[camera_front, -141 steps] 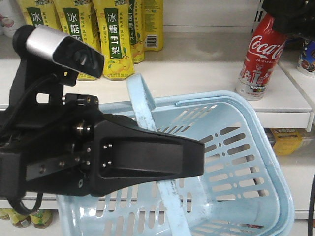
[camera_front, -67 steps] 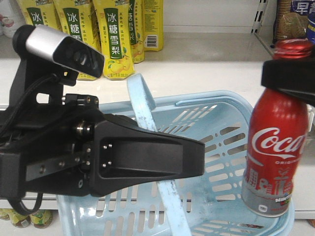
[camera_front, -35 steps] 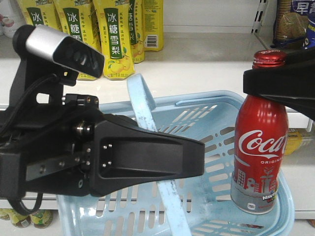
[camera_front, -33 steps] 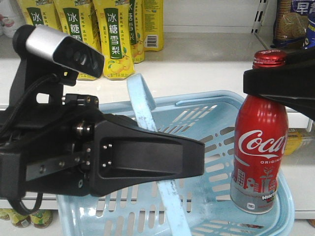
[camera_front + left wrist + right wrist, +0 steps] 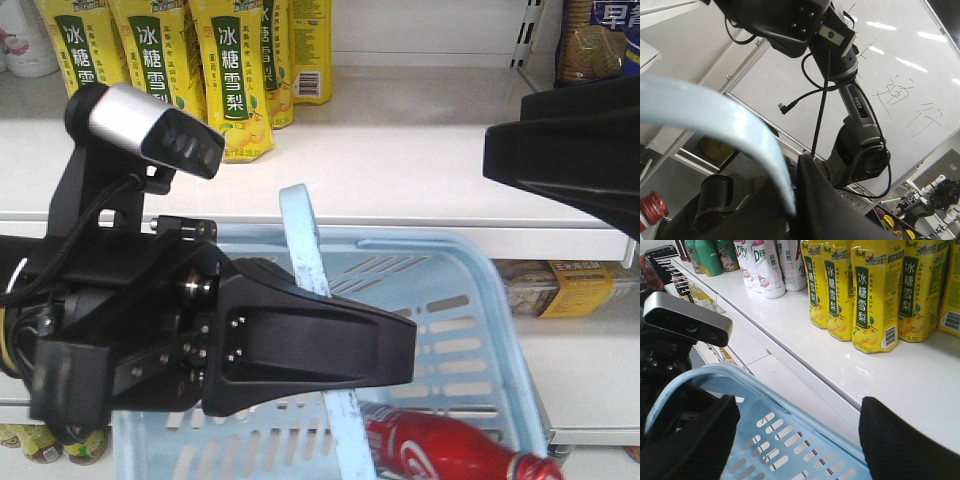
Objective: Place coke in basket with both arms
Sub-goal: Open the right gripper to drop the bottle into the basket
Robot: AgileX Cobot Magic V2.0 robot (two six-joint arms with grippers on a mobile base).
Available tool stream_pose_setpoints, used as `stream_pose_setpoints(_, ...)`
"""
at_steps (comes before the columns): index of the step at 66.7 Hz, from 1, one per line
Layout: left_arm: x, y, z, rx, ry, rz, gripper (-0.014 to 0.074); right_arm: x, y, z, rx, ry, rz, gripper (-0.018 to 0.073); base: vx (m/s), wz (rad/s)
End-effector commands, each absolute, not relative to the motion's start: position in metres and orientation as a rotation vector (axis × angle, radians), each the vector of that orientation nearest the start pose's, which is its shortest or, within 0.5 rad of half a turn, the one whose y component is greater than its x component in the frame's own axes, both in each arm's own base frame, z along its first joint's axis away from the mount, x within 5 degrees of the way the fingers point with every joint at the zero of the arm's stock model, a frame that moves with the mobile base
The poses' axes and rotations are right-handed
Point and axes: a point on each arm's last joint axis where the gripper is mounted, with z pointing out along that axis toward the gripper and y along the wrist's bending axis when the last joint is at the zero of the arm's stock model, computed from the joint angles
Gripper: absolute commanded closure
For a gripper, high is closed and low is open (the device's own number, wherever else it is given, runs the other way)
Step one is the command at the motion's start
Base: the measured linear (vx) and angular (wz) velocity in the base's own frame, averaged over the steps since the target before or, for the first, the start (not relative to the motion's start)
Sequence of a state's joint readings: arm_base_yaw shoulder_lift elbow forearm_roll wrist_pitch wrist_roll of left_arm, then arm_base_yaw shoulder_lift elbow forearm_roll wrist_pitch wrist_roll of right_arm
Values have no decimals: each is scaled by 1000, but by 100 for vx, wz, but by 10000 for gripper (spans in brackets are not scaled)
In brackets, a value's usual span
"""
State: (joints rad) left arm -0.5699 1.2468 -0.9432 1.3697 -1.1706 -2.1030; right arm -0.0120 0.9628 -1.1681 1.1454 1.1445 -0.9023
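Inside slotted plastic basket point(image 5: 470, 345), glossy coke point(image 5: 440, 452)

The coke point(image 5: 432, 447) lies in the basket point(image 5: 503, 300), before the shelf point(image 5: 400, 165).

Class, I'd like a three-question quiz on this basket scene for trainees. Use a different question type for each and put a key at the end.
1. True or false: the coke stands upright inside the basket.
2. What is the left gripper closed on? A) the coke B) the basket's handle C) nothing
3. Fill in: the fingers of the right gripper are ____ (open or shut).

Key
1. False: it lies on its side on the basket floor.
2. B
3. Open, with nothing held between them.
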Motion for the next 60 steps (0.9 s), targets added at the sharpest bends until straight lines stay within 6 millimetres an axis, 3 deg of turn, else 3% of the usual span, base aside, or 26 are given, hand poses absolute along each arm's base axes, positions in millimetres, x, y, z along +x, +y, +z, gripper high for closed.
stream_pose_setpoints(1,131,-184,417,896,1352,-2180,603,146,73,460,-713,1703,841,158,0,0)
stream_pose_setpoints(15,131,-184,417,896,1352,-2180,603,122,63,455,-748,1799,600,571,0,0)
stream_pose_setpoints(33,131,-184,417,896,1352,-2180,603,54,50,461,-722,1762,314,564,0,0)
stream_pose_setpoints(39,131,-184,417,896,1352,-2180,603,35,45,454,-650,1723,235,564,0,0)
stream_pose_setpoints(47,131,-184,417,896,1352,-2180,603,20,37,419,-535,1733,175,564,0,0)
stream_pose_setpoints(60,131,-184,417,896,1352,-2180,603,26,26,347,-314,1836,174,564,0,0)
